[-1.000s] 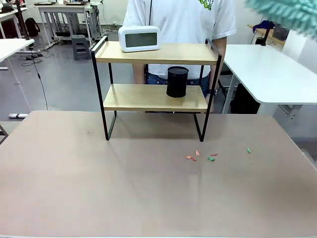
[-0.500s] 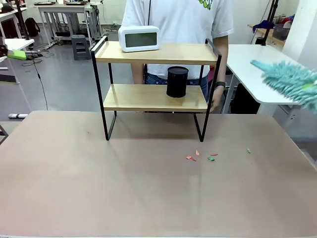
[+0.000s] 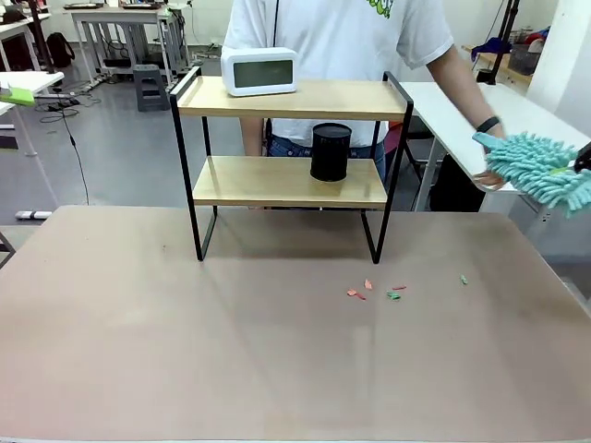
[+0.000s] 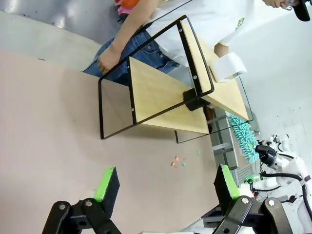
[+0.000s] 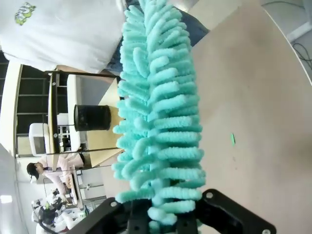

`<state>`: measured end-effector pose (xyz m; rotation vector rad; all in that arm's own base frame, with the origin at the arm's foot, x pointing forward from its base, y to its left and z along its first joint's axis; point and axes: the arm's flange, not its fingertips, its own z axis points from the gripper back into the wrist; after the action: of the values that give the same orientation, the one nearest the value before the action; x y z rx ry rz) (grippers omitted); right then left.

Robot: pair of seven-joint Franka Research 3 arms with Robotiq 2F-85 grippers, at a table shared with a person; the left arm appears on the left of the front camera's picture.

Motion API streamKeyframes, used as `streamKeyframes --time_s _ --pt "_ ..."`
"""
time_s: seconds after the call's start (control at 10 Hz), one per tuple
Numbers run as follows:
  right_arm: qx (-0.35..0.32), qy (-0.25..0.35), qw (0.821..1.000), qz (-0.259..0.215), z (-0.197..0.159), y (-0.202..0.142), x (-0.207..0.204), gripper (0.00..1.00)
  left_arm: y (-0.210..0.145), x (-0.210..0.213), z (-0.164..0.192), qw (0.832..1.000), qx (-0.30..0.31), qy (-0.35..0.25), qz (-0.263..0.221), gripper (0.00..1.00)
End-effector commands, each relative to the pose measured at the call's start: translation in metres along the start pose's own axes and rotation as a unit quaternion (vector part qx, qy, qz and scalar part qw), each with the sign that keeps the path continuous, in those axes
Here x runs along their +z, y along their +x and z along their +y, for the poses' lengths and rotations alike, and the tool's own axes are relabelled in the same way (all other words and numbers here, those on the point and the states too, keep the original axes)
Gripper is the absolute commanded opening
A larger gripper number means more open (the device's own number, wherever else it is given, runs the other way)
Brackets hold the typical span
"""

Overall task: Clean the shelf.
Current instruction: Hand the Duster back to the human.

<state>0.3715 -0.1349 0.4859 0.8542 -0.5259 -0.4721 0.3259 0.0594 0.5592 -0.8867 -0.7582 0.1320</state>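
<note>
The shelf point(image 3: 286, 183) stands at the table's far middle, two light boards in a black frame. A white clock point(image 3: 259, 71) sits on its top board and a black cup point(image 3: 331, 152) on the lower one. My right gripper point(image 5: 165, 217) is shut on a fluffy teal duster point(image 5: 156, 107), which hangs in the air right of the shelf point(image 5: 58, 92); the duster point(image 3: 540, 171) is level with the lower board. The person's hand point(image 3: 489, 175) is at its tip. My left gripper point(image 4: 165, 185) is open and empty, high above the table, looking down at the shelf point(image 4: 161, 92).
Small red and green scraps point(image 3: 374, 292) lie on the brown tabletop point(image 3: 185, 341) in front of the shelf's right leg, with one more green scrap point(image 3: 464, 279) further right. A white table point(image 3: 499, 120) stands behind on the right. The person stands close behind the shelf.
The duster has come down from the top right corner to mid height beside the shelf. The person's arm has reached out to its tip.
</note>
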Motion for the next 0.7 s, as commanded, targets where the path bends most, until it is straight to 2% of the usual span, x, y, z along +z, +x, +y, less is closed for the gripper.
streamKeyframes --time_s 0.0,0.6 --pt "0.015 0.011 1.0 0.006 0.0011 0.0002 0.0014 0.0 -0.0014 0.0014 -0.0011 1.0 0.002 0.0 0.003 1.0" --pt "0.015 0.011 1.0 0.006 0.0011 0.0002 0.0014 0.0 -0.0014 0.0014 -0.0011 1.0 0.002 0.0 0.003 1.0"
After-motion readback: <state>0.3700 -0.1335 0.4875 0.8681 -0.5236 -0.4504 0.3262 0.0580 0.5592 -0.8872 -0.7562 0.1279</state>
